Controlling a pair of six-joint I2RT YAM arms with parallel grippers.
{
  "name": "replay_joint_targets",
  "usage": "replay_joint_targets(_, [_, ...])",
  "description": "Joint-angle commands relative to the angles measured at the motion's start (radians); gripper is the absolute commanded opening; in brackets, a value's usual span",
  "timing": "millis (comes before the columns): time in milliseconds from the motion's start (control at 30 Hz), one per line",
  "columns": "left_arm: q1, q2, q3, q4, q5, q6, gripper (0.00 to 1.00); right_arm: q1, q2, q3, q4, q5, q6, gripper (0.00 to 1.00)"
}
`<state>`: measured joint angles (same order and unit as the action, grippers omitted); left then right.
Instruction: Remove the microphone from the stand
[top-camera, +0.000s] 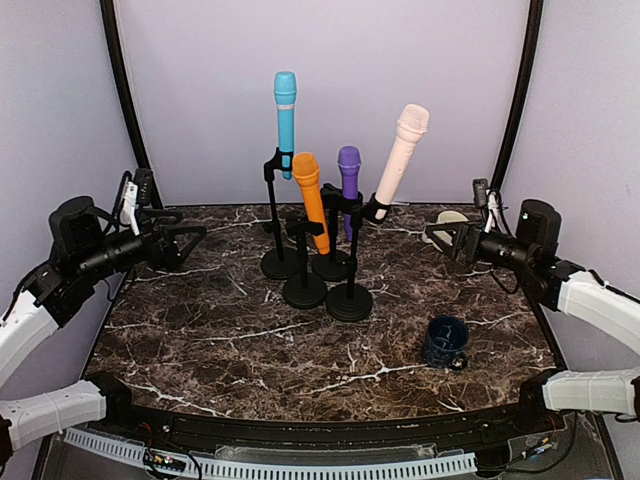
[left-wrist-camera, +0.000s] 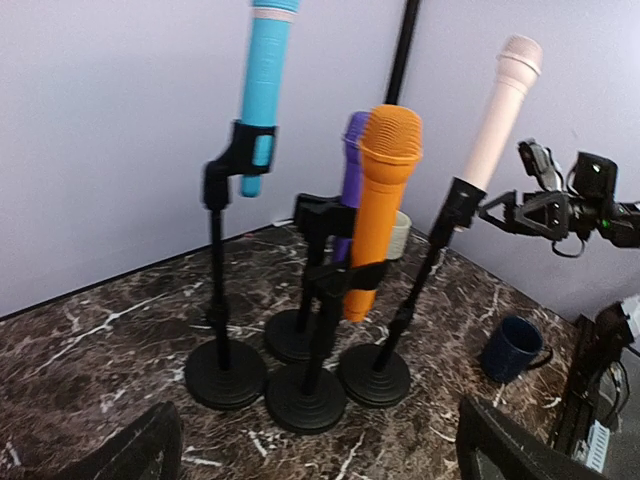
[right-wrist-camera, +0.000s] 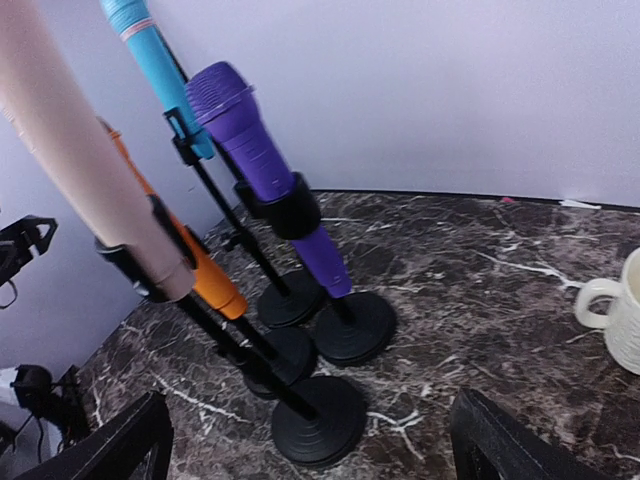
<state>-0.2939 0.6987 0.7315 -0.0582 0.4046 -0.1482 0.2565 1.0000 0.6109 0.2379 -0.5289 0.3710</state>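
On the marble table (top-camera: 200, 340), the blue microphone (top-camera: 286, 120), orange microphone (top-camera: 310, 195), purple microphone (top-camera: 349, 175) and pale pink microphone (top-camera: 400, 155) each sit in the clip of their black stands (top-camera: 304, 291), grouped a little toward 12 o'clock from the centre. The left gripper (top-camera: 190, 240) is at 9 o'clock from this group and the right gripper (top-camera: 440, 238) at 3 o'clock, both with jaws spread wide and holding nothing. A dark blue mug (top-camera: 445, 342) stands at 4 o'clock.
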Motion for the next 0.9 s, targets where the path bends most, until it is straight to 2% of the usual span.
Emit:
replay_joint_targets(0, [-0.205, 0.124, 0.05, 0.079, 0.005, 0.131, 0.97, 0.111, 0.014, 0.056, 0.042, -0.106, -0.02, 0.98])
replay_joint_targets(67, [-0.263, 0.238, 0.068, 0.122, 0.033, 0.155, 0.97, 0.162, 0.023, 0.058, 0.058, -0.103, -0.02, 0.98])
replay_joint_targets(167, [-0.278, 0.364, 0.094, 0.212, 0.186, 0.186, 0.99, 0.211, 0.037, 0.039, 0.112, -0.09, 0.005, 0.98])
replay_joint_targets(300, [-0.268, 0.548, 0.164, 0.311, 0.27, 0.266, 0.99, 0.257, 0.054, 0.016, 0.166, -0.095, 0.032, 0.98])
replay_joint_targets(433, [-0.206, 0.685, 0.23, 0.428, 0.374, 0.246, 0.99, 0.295, 0.038, -0.006, 0.188, -0.086, 0.044, 0.98])
replay_joint_targets(633, [-0.156, 0.862, 0.344, 0.485, 0.458, 0.239, 0.99, 0.306, -0.012, -0.007, 0.149, -0.079, 0.032, 0.98])
replay_joint_targets(867, [-0.151, 0.964, 0.454, 0.436, 0.49, 0.267, 0.99, 0.308, -0.039, -0.006, 0.169, -0.104, 0.044, 0.98])
